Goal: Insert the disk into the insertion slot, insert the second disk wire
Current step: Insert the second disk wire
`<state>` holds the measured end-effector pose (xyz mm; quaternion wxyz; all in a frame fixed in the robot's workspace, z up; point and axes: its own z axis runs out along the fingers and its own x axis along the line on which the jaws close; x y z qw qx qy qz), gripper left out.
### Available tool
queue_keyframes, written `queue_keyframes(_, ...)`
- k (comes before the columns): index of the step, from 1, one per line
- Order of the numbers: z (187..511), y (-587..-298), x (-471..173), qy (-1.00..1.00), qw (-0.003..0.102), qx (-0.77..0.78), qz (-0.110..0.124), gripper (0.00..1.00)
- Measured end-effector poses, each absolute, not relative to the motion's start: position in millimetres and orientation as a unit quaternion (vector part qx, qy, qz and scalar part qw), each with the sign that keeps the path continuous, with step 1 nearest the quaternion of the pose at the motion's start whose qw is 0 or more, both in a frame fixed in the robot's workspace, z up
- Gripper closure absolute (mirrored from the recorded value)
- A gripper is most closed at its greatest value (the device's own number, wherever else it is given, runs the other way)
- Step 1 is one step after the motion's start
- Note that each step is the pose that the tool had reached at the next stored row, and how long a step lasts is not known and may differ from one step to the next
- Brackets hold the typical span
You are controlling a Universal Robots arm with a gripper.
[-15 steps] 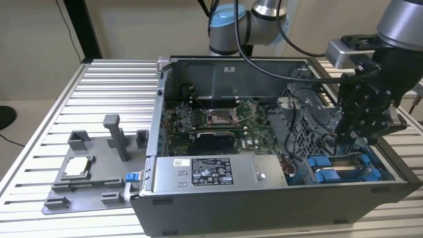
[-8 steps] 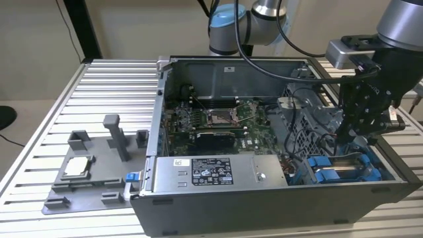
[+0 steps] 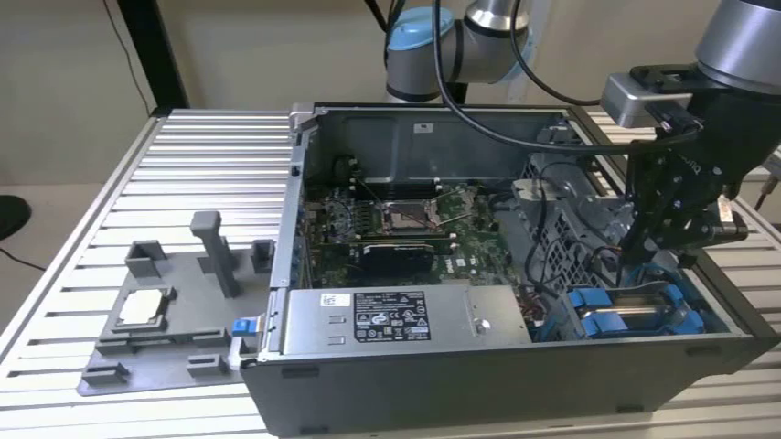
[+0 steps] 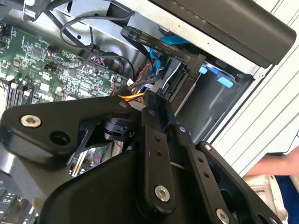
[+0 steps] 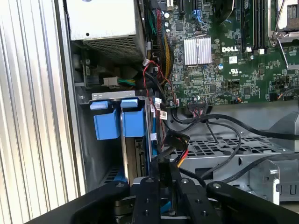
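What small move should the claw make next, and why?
Probably ease the claw down toward the disk: it already sits in the insertion slot, and the red-and-yellow wire plug at the claw looks not yet seated on it.

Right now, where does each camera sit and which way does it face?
Exterior view: off the arm, looking down into the open computer case; arm and gripper at the exterior view's right.
First wrist view: on the arm, looking past the gripper at the blue disk carriers and motherboard.
Second wrist view: on the arm, looking over the gripper at the same carriers.
Shared: both wrist views catch the red-and-yellow wires by the gripper.
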<state>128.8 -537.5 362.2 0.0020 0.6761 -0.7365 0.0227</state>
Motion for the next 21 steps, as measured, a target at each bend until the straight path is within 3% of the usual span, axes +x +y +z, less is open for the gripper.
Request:
queue_keyframes(12,362,-544,129,-0.736,0.002,0.676,0.023,1.0)
queue_keyframes(18,362,-556,131,-0.736,0.008,0.676,0.016,1.0)
queue_keyframes(21,362,-562,131,-0.737,0.001,0.676,0.008,1.0)
